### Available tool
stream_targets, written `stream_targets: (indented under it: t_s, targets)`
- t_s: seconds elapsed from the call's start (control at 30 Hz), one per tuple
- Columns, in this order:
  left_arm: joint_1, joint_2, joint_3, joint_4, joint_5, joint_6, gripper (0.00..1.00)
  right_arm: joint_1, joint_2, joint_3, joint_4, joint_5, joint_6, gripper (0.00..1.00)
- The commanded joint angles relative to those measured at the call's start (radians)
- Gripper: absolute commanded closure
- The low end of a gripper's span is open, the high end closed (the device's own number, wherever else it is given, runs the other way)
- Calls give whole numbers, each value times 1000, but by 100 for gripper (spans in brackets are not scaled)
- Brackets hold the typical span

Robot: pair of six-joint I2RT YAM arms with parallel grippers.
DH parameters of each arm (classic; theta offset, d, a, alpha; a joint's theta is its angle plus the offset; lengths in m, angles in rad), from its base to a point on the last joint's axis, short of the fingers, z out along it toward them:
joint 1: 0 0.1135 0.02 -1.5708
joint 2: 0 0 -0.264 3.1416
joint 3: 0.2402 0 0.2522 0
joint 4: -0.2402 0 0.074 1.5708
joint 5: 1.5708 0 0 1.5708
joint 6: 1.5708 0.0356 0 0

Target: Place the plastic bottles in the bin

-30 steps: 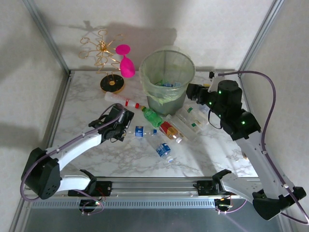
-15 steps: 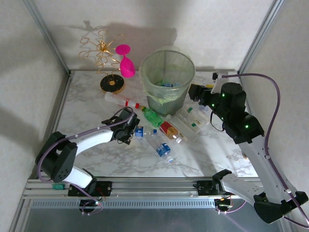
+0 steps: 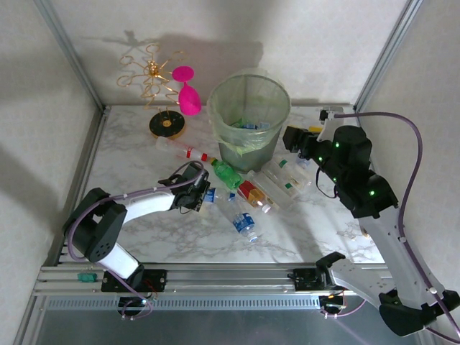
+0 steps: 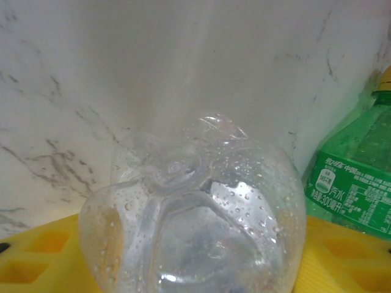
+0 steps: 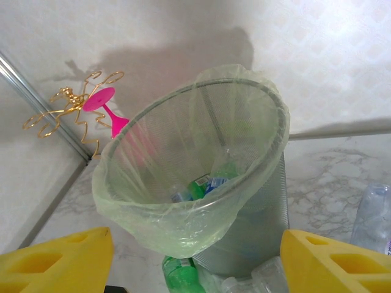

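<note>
Left pincer [image 3: 197, 188] sits low over the table [image 3: 129, 158], its two yellow fingers [image 4: 36, 259] spread wide on either side of the base of one clear blue-labelled bottle [image 4: 195, 226]; whether they press it cannot be told. One green bottle [image 3: 226, 175] lies just beside that bottle, on the bin's side. Counting these two, at least seven plastic bottles lie on the table in front of the bin and to its right: one long clear bottle [image 3: 183, 151] with a red band, one red-labelled bottle [image 3: 251, 192], a second blue-labelled bottle [image 3: 244, 223], and at least two green-labelled clear bottles [image 3: 286, 176]. The single bin [image 3: 215, 115] stands at the back with at least two binned bottles [image 5: 198, 186] inside. The right pincer [image 3: 290, 136] hangs near the bin's right side, its two fingers wide apart and holding nothing. One pink goblet [image 3: 188, 97] and one gold wire stand [image 3: 152, 75] stand far left.
</note>
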Motion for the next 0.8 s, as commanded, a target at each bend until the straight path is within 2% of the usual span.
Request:
stream_targets:
  t_s: [0.0,0.23,0.47,0.67,0.77]
  targets:
    - [6,31,16,-18,-27,-38,45,8,-23,-1,-9,-15,-12,28]
    - [32,-57,15,-38,-58,-11,53,8,-41,12,-21,-30,-11,28]
    - [63,-251,16,-125,-133,58,56,8,-46,16,-12,-66,-15,28]
    - [73,-464,47,-220,-273,184,60,8,-30,24,5,-131,-15,28]
    - [71,-532,81,-195,-277,331,59,8,-16,23,8,-156,-16,28]
